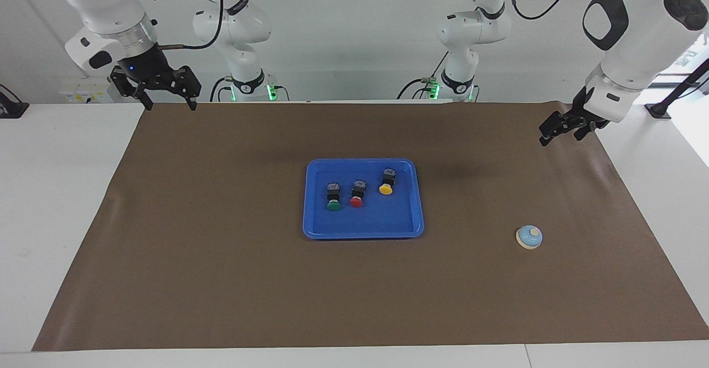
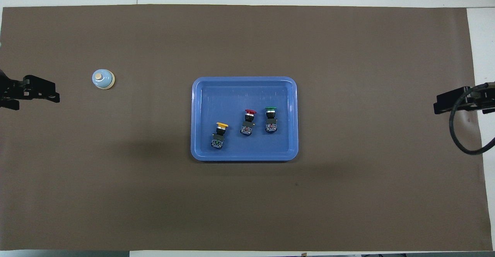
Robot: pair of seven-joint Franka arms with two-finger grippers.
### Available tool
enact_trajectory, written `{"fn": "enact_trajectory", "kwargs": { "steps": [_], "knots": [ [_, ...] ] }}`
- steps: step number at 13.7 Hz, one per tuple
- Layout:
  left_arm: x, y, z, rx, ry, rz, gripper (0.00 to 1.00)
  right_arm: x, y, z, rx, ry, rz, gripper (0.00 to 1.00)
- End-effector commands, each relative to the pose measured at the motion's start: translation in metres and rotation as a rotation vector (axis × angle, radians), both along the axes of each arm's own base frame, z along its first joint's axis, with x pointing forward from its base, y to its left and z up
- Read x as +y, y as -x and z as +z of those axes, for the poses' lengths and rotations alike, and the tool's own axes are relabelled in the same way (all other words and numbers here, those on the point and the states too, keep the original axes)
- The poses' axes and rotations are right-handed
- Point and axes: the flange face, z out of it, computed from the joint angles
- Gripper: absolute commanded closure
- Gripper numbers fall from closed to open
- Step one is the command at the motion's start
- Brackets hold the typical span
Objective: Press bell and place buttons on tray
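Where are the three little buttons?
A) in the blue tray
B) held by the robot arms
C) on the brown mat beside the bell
A: the yellow button, red button and green button all lie inside the blue tray, apart from the bell.

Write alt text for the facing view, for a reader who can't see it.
A blue tray at the middle of a brown mat holds three buttons, green, red and yellow. A small blue bell sits toward the left arm's end. Both claws hang open and empty over the mat's edges: left claw, right claw.
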Motion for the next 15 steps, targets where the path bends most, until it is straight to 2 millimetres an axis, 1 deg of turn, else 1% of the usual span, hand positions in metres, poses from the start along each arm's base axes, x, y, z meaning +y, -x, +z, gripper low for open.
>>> {"fn": "enact_trajectory", "kwargs": {
  "steps": [1, 4, 15],
  "knots": [
    [-0.0063, 0.0056, -0.0002, 0.016, 0.016, -0.007, 0.0, -0.0028, 0.0073, 0.0005, -0.004, 0.008, 0.02, 0.0],
    [-0.0072, 0.0058, -0.0003, 0.016, 0.019, -0.052, 0.0, -0.0028, 0.0073, 0.0005, -0.004, 0.008, 0.019, 0.0],
    [-0.0081, 0.0049, 0.0003, 0.008, 0.02, -0.056, 0.0, -0.0028, 0.0069, -0.0003, -0.002, 0.008, 0.019, 0.0]
  ]
}}
